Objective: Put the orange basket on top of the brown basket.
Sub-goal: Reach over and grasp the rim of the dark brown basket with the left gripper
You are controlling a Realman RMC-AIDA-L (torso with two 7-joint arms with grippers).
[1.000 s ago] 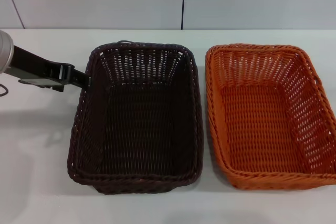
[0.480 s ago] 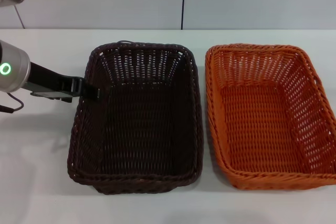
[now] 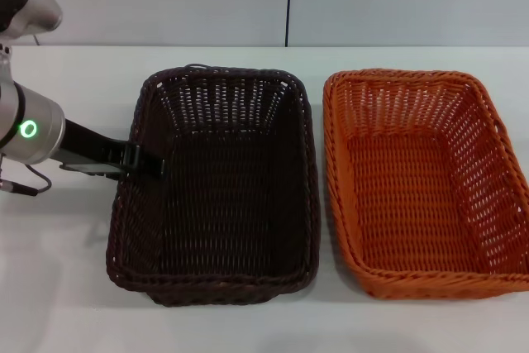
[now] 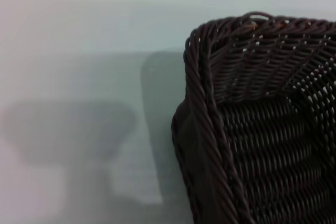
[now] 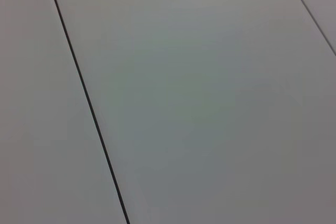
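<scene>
The brown basket point(image 3: 216, 192) stands upright and empty on the white table, left of centre in the head view. The orange basket point(image 3: 421, 183) stands beside it on the right, empty, with a narrow gap between them. My left gripper point(image 3: 147, 163) is at the brown basket's left rim, about halfway along that side. The left wrist view shows a corner of the brown basket point(image 4: 247, 129) close up, with its braided rim, and the table beside it. My right gripper is out of view; the right wrist view shows only pale panels.
The white table point(image 3: 58, 270) extends to the left of and in front of the baskets. A pale wall with a dark vertical seam point(image 3: 288, 2) stands behind. The left arm's silver link with a green ring light point(image 3: 29, 129) is at the left edge.
My left arm has moved nearer along the brown basket's left side and slightly rightward, so the gripper now meets the rim. Both baskets have stayed in place.
</scene>
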